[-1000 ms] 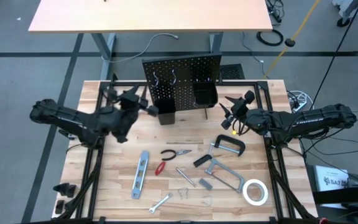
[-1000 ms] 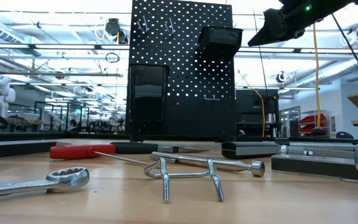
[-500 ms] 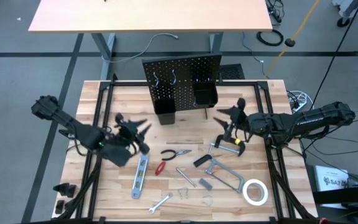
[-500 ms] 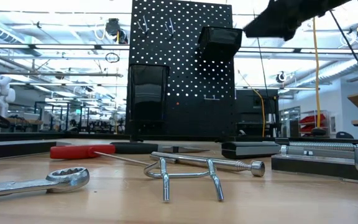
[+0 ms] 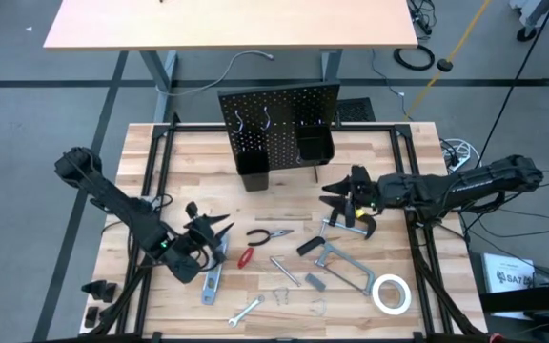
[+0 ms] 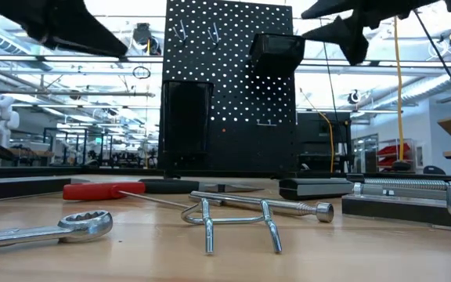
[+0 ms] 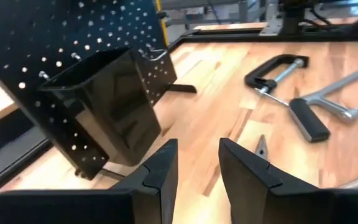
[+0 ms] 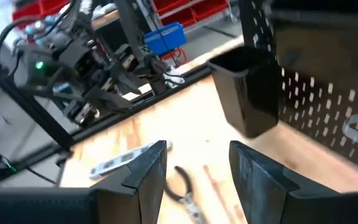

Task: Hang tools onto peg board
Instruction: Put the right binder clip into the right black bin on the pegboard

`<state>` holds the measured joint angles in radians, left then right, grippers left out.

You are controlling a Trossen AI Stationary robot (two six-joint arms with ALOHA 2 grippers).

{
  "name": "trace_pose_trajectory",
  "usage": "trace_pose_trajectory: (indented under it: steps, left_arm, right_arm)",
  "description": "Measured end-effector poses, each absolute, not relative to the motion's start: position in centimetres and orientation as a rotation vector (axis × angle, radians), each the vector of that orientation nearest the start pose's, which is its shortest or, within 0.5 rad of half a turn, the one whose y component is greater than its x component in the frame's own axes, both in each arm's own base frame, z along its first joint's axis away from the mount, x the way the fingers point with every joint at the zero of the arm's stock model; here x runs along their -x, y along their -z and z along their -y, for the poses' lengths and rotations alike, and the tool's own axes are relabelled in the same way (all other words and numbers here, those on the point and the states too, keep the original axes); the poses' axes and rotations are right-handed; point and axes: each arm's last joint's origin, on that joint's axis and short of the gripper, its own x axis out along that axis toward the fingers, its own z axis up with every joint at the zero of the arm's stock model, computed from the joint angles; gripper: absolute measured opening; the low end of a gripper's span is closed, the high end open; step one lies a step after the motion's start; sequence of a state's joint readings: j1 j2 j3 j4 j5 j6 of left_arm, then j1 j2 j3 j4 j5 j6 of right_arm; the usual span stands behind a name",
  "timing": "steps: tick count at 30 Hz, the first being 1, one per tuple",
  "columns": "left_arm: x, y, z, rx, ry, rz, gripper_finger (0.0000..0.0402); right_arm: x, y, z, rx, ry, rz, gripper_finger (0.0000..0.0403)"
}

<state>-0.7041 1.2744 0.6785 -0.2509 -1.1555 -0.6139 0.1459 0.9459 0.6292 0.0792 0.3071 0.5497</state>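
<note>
Both arms have swung away from the peg board (image 5: 279, 124) at the worktop's back edge: left tool (image 5: 213, 232), fingers apart, empty, over the level (image 5: 213, 272); right tool (image 5: 343, 195), likewise, above the C-clamp (image 5: 351, 225). Picking starts; nothing is hung yet.

fingers (image 8: 148, 171) parted, empty | pliers (image 8: 186, 186) | level (image 8: 120, 160) | peg board (image 8: 328, 93)

I count one clamp (image 5: 353, 225), one pliers (image 5: 267, 234), one screwdriver (image 5: 247, 256), one wrench (image 5: 244, 311), one tape roll (image 5: 390, 293), two bins (image 5: 252, 169).
</note>
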Motion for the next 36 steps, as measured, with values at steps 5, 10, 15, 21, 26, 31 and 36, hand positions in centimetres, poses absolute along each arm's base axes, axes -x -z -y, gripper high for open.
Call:
trace_pose_trajectory:
  steps: [5,10,15,21,26,31,36]
  left_arm:
    - [-19.0,-22.8,12.6,-0.213,-0.5,-0.336,0.0121]
    - [-18.8,-27.3,11.5,-0.262,-0.362,-0.213,0.0121]
    - [-18.7,-29.8,9.8,-0.25,-0.051,-0.113,0.0121]
    - [-19.1,-27.1,7.9,-0.06,0.021,-0.217,0.0121]
    - [-18.8,-23.8,7.1,0.056,-0.033,-0.3,0.0121]
    - [-18.8,-23.4,6.9,0.061,-0.044,-0.155,0.0121]
    - [-18.6,-23.9,6.7,-0.01,-0.069,-0.003,0.0121]
  right_arm:
    - [-21.5,-27.5,-2.3,-0.688,0.136,-0.247,0.0167]
    - [-23.3,-30.3,-2.8,-0.734,0.023,-0.355,0.0167]
    - [-26.9,-33.5,-3.2,-0.556,0.015,-0.43,0.0167]
    - [-30.5,-31.4,-4.9,-0.462,0.084,-0.834,0.0167]
    - [-29.8,-27.5,-7.0,-0.454,0.24,-1.173,0.0167]
    - [-27.4,-26.1,-9.9,-0.34,0.435,-1.323,0.0167]
    - [-25.6,-26.0,-12.4,-0.335,0.49,-1.337,0.0167]
